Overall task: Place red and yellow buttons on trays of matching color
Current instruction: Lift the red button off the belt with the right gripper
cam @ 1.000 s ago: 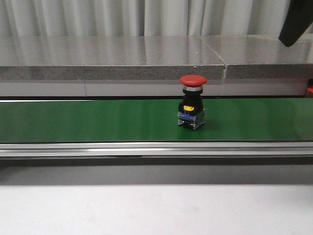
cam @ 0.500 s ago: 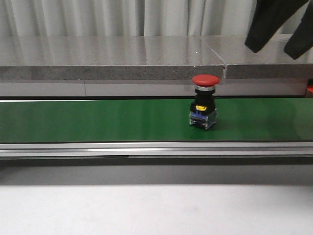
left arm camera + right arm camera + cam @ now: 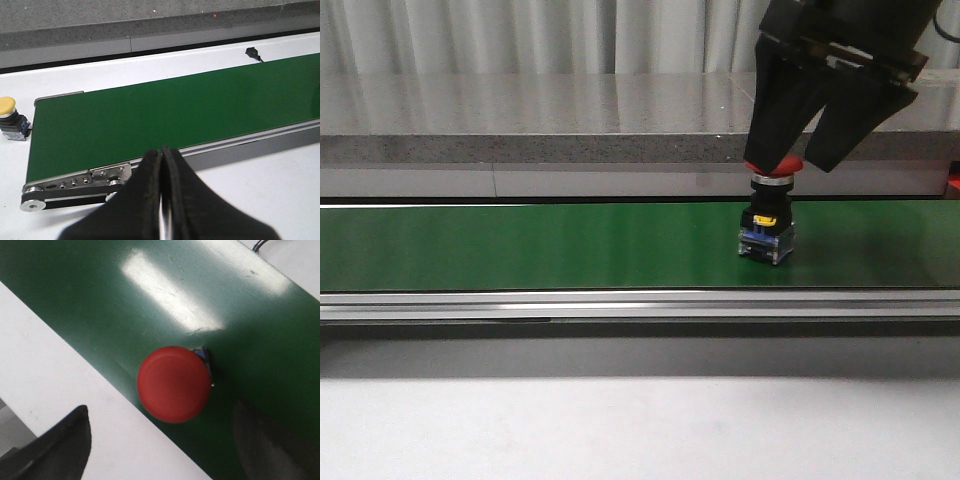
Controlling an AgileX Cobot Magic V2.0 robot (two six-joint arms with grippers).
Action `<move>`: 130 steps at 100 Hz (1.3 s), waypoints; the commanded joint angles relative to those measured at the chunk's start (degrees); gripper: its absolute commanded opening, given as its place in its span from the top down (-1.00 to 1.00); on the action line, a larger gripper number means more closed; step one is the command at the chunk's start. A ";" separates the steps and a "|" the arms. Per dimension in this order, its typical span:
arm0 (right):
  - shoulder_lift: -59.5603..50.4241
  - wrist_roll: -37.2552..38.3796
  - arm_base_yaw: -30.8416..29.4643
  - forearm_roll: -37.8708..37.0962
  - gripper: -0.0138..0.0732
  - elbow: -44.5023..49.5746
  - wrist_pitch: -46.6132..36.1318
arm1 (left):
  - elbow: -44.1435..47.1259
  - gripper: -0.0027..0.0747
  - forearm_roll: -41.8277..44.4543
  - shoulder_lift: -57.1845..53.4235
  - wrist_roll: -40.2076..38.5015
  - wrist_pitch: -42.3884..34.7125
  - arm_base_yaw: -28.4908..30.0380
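A red button [image 3: 767, 236] with a black and blue base stands upright on the green conveyor belt [image 3: 520, 245], right of the middle. My right gripper [image 3: 797, 160] hangs open directly over it, its fingers level with the red cap and partly hiding it. From the right wrist view the red cap [image 3: 173, 384] lies between the spread fingers [image 3: 65, 442], untouched. A yellow button [image 3: 9, 107] sits on the white table just off the belt's end. My left gripper [image 3: 161, 152] is shut and empty, near the belt's roller end. The edge of a red tray is in view at the far right, behind the belt.
A grey stone ledge [image 3: 570, 110] runs behind the belt, with curtains beyond. The aluminium belt frame [image 3: 620, 303] borders the near side. A small black sensor with a cable [image 3: 252, 51] lies on the white table past the belt.
The red button has travelled to the right along the belt. My right gripper has come down from the upper right and now straddles its cap, still open.
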 commanded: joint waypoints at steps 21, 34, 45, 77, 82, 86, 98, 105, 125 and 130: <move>-0.21 -1.10 0.04 -1.46 -0.39 -1.94 -5.44 | -1.41 0.99 -1.09 0.45 -0.20 -3.86 -0.52; -0.15 -0.77 -0.07 -2.15 0.06 -1.88 -5.67 | -1.41 0.99 -1.09 0.45 -0.20 -3.86 -0.52; -0.33 0.43 -0.07 -2.15 0.26 -1.88 -5.94 | -1.41 0.99 -1.09 0.45 -0.20 -3.86 -0.52; -6.40 21.44 -2.98 -11.67 0.26 -1.88 -8.87 | -1.41 0.99 -1.09 0.45 -0.20 -3.86 -0.52; -7.35 23.49 -4.05 -13.25 0.26 -1.88 -8.87 | -1.41 0.99 -1.09 0.45 -0.20 -3.86 -0.52; -8.10 24.68 -5.18 -14.29 0.26 -1.88 -8.80 | -1.41 0.99 -1.09 0.45 -0.20 -3.86 -0.52; -9.98 25.35 -9.70 -14.80 0.26 -1.88 -8.76 | -1.41 0.99 -1.09 0.45 -0.20 -3.86 -0.52; -10.82 25.35 -12.97 -14.80 0.26 -1.88 -8.76 | -1.41 0.99 -1.09 0.45 -0.20 -3.86 -0.52; -11.39 26.77 -24.06 -14.80 0.26 -1.93 -9.65 | -1.41 0.99 -1.09 0.45 -0.20 -3.86 -0.52; -11.39 27.44 -27.13 -14.80 0.26 -1.93 -9.65 | -1.41 0.99 -1.09 0.45 -0.20 -3.86 -0.52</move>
